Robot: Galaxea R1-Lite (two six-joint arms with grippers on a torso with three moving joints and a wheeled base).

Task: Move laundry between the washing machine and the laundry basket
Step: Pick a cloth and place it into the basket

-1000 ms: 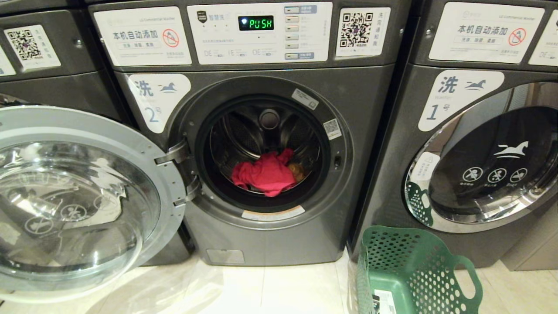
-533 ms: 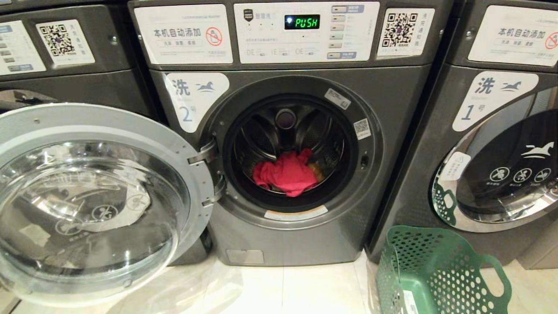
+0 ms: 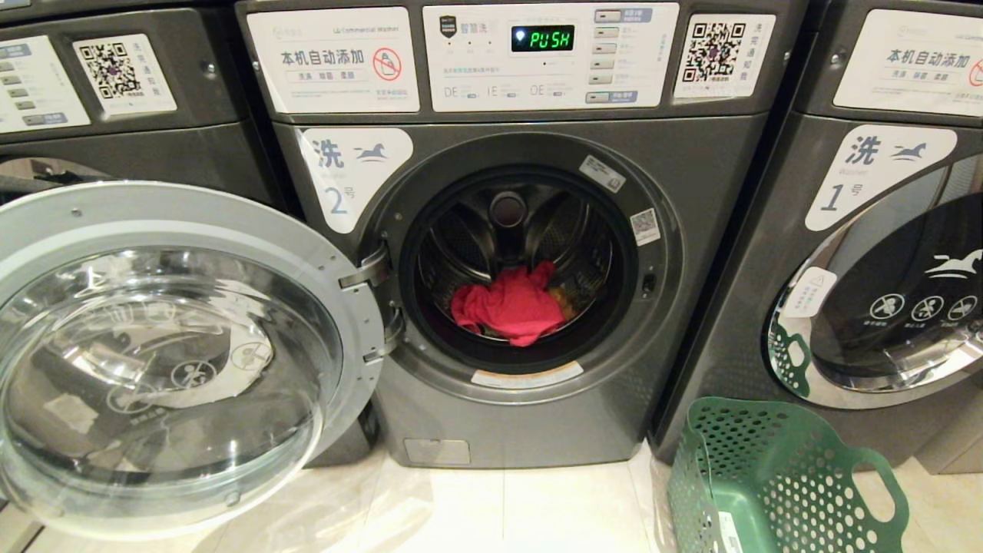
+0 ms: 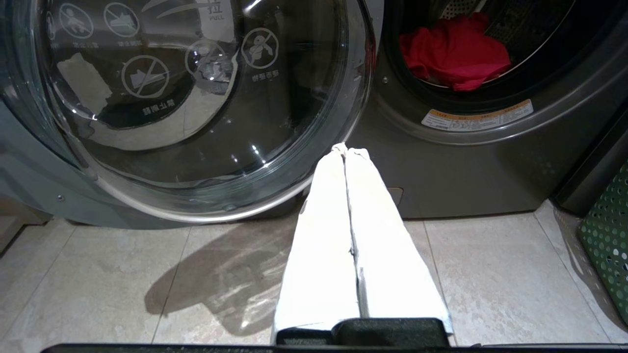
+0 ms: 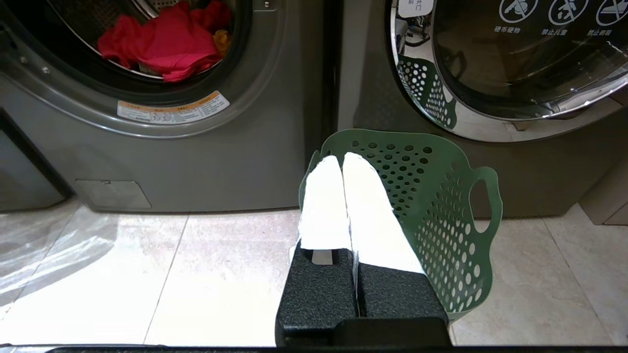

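The washing machine (image 3: 491, 415) labelled 2 stands straight ahead, its round glass door (image 3: 165, 357) swung wide open to the left. In its drum lies laundry: a red-pink garment (image 3: 511, 307) with a bit of orange-yellow cloth (image 3: 563, 302) beside it. The same red-pink garment (image 4: 454, 49) (image 5: 164, 41) shows in both wrist views. The green perforated laundry basket (image 3: 776, 480) (image 5: 436, 196) stands on the floor at lower right. My left gripper (image 4: 345, 148) is shut and empty, low over the floor by the door's rim. My right gripper (image 5: 342, 158) is shut and empty, near the basket.
A like washer labelled 1 (image 3: 875, 269) stands to the right with its door closed, just behind the basket. Another washer (image 3: 115, 115) is at the left, behind the open door. Pale floor tiles (image 3: 499, 507) lie in front.
The whole head view has shifted: the washer and basket now sit further right in the picture, so the camera turned or moved left. The laundry and the grippers look unchanged.
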